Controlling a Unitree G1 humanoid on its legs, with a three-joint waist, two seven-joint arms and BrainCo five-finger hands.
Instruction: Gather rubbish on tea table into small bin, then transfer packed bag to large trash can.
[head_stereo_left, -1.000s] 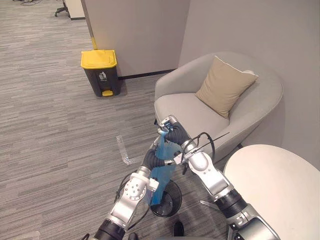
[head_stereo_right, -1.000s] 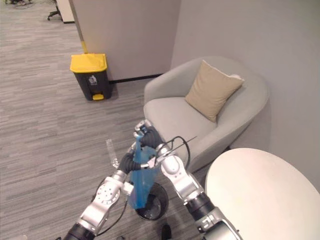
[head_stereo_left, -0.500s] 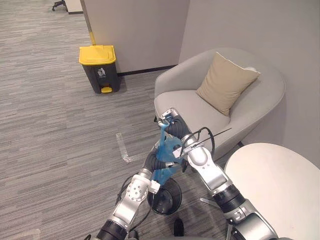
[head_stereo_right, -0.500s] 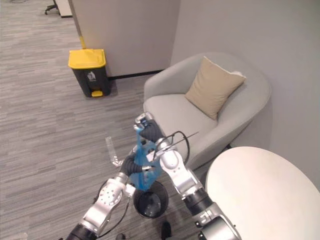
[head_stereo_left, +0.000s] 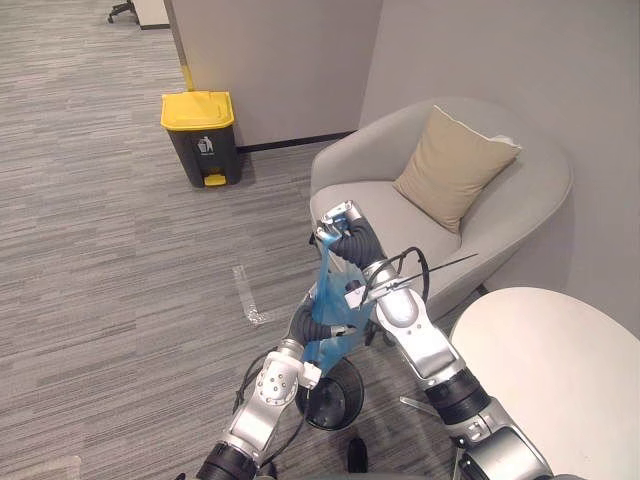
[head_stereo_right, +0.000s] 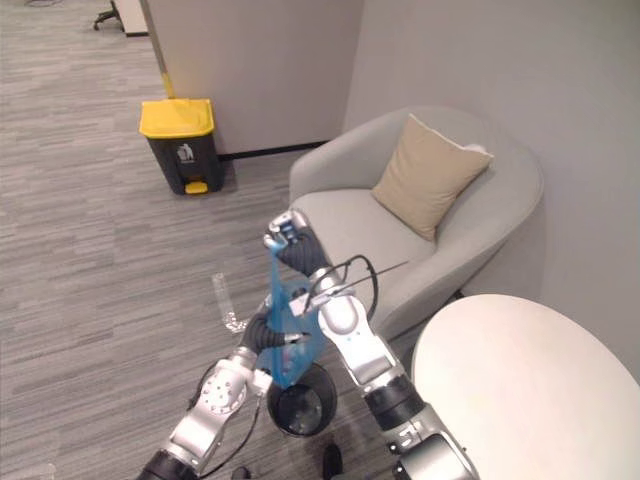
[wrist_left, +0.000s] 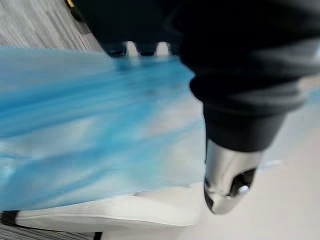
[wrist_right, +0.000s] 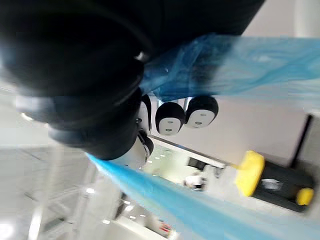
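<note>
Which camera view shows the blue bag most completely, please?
The left eye view: the blue bag hangs full length from the right hand above the small bin. The right eye view is similar. Both wrist views show close blue film.

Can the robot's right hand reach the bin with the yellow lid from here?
Probably not. The right hand grips the blue bag over the small black bin; the yellow-lidded trash can stands far off by the wall.

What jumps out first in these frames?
A blue bag hangs over the small black bin on the floor, its top gripped in the raised right hand, the left hand lower against it. Further off, a yellow-lidded trash can stands by the wall on the left, and a grey armchair with a tan cushion sits to the right.
</note>
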